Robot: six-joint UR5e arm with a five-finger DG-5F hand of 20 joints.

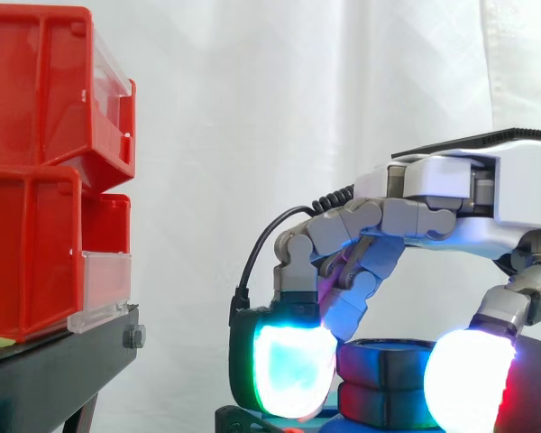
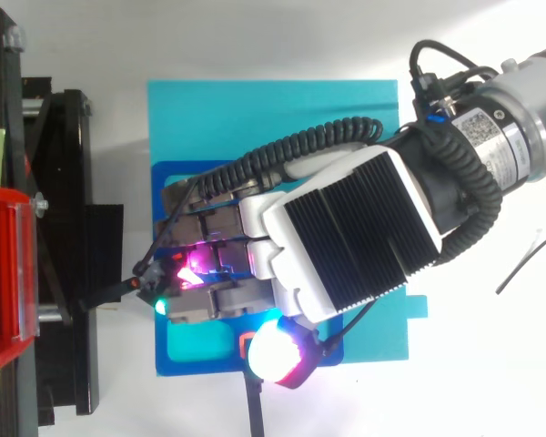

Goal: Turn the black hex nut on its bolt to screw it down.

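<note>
The black hex nut sits low in the side view, lit blue, on a blue base. My hand reaches in from the right and arches over it, its fingers curled down around the nut. One glowing pad presses at the nut's left side and another sits at its right. In the top view my hand covers the nut and the bolt; the blue base shows around it.
Red bins are stacked on a black stand to the left, a short gap from my fingers. The base lies on a cyan sheet on the white table. A thin loose wire lies at the right.
</note>
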